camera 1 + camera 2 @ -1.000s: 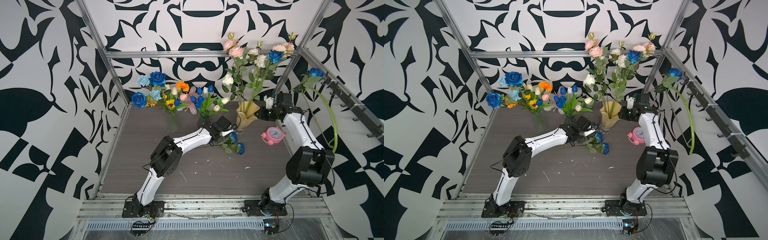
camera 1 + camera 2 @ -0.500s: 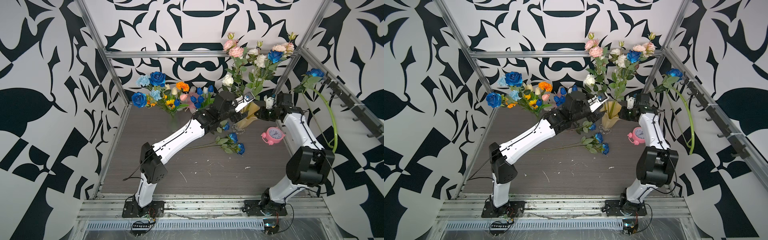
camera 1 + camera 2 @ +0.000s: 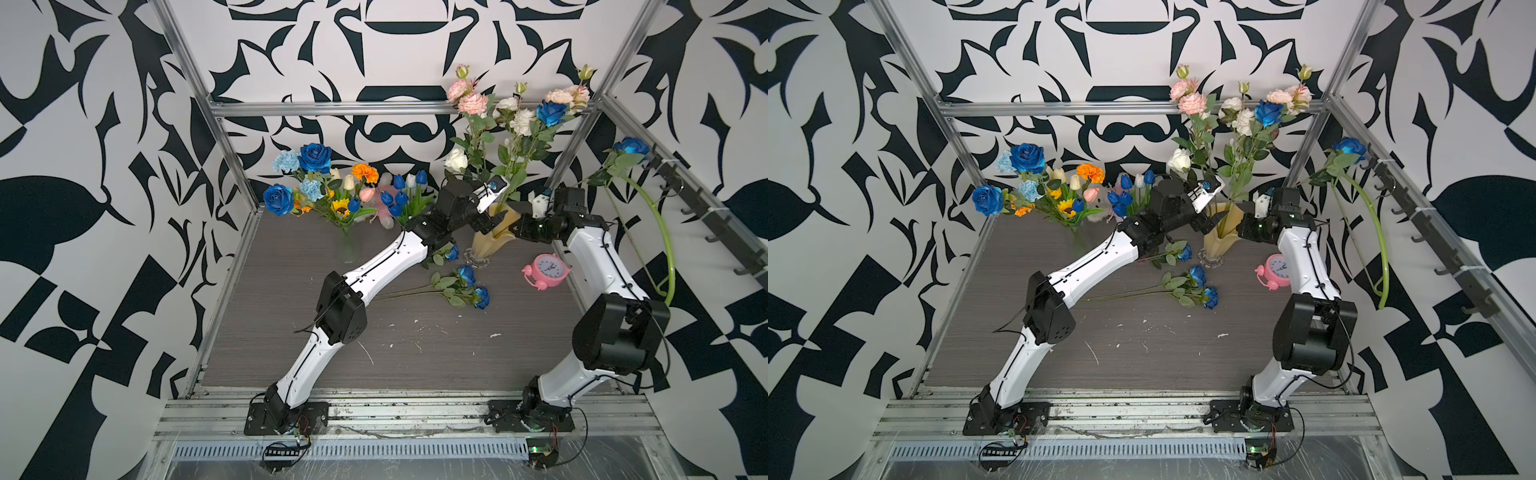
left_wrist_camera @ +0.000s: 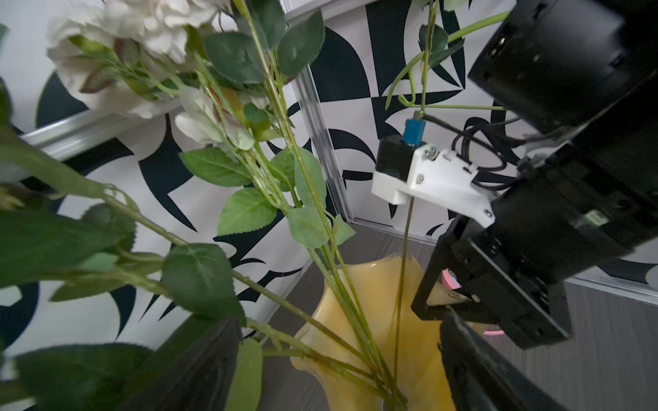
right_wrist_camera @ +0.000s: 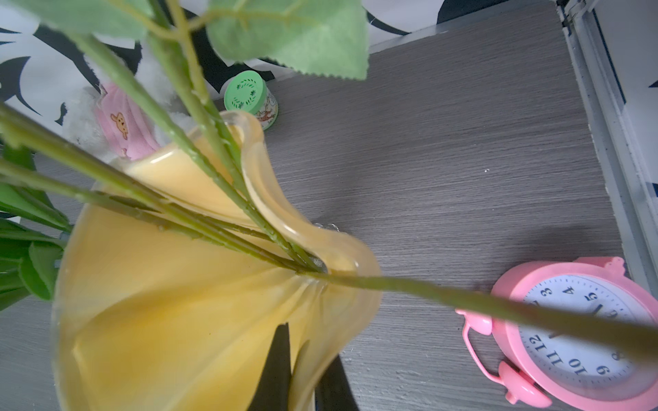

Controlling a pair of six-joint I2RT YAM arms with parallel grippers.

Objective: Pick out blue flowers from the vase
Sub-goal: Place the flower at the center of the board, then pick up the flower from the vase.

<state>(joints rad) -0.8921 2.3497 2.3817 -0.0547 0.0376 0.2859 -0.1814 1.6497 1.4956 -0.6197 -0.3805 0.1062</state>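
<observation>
1. Grey tabletop: matt wood-grain laminate flecked with white scraps, inside an aluminium frame.
2. Three loose blue roses: fabric blooms on thin leafy stems, lying flat mid-table near the vase foot. One is partly under the left arm.
3. A pink alarm clock: round, twin-bell, white dial facing up, just beside the right arm.
4. A yellow glass vase: translucent, with a ruffled trumpet mouth and a clear scalloped foot. It stands upright, with green stems gathered in its neck.
5. The right gripper: black, clenched on the vase rim, one finger inside the mouth and one outside.
6. The left gripper: released, its fingers spread wide to either side of the stem bundle above the vase mouth, grasping nothing.
7. Bouquet in that vase: pink, cream and white blooms with serrated leaves. A single blue rose stands high among them.
8. A leaning blue rose: beside the right-hand rail; its stem comes out of the yellow vase.
9. A clear glass vase at the back: deep-blue roses, frilly pale-blue carnations, an orange marigold and a sunflower.
10. Dark-blue tulips: smooth buds with long leaves, their base hidden behind the left arm.
</observation>
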